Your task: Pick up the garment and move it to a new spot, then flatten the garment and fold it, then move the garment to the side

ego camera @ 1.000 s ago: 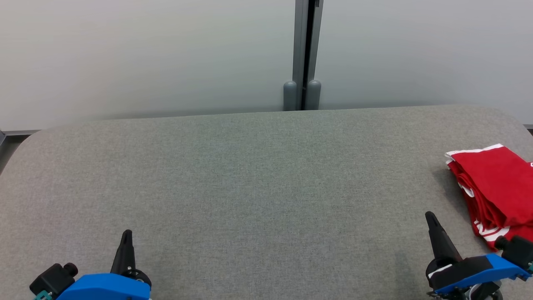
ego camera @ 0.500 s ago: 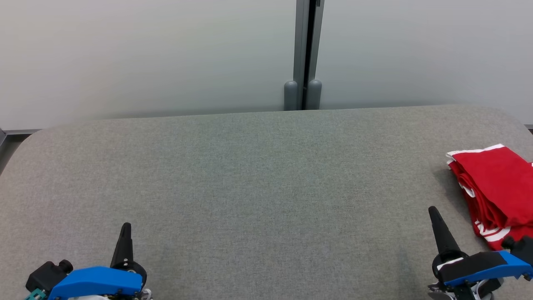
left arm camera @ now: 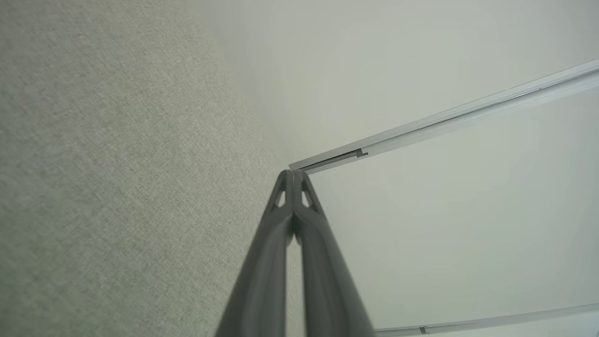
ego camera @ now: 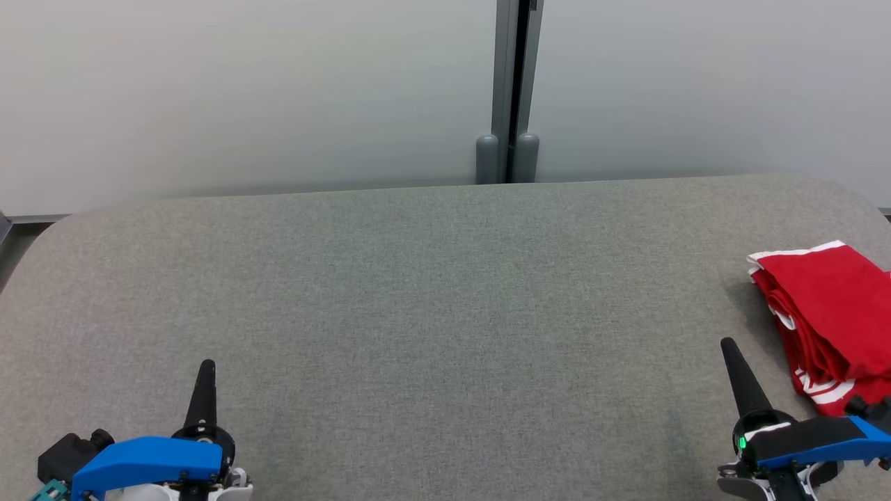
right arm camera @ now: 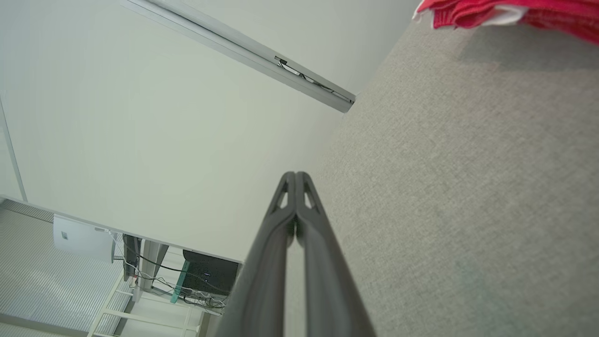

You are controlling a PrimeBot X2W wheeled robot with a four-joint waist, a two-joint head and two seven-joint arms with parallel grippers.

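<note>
Left gripper (ego camera: 206,372): low at the left of the head view, over the grey fabric surface (ego camera: 445,292). Fingers clenched tip to tip, nothing between them; the left wrist view confirms this (left arm camera: 293,174). That view adds pale wall panels and a metal rail (left arm camera: 444,117) beyond the surface edge.

Centre, head view: a grey vertical post (ego camera: 514,90) stands between two wall panels behind the surface.

Right gripper (ego camera: 729,351): low at the right, fingers likewise pressed together and holding nothing, as its wrist view shows (right arm camera: 295,175). The right wrist view alone adds a desk with cables (right arm camera: 196,281) past the panels.

Garment (ego camera: 828,299): red with white trim, folded in layers, lying on the surface at its right end and cut by the frame edge. The visible long axis runs far to near, slightly slanted. The white-trimmed end points away from the robot; the stacked fold edges face left. In the right wrist view only a corner shows (right arm camera: 505,14).

The garment lies to the right of and beyond the right fingertips, near but not touching, and well apart from the left fingers.
</note>
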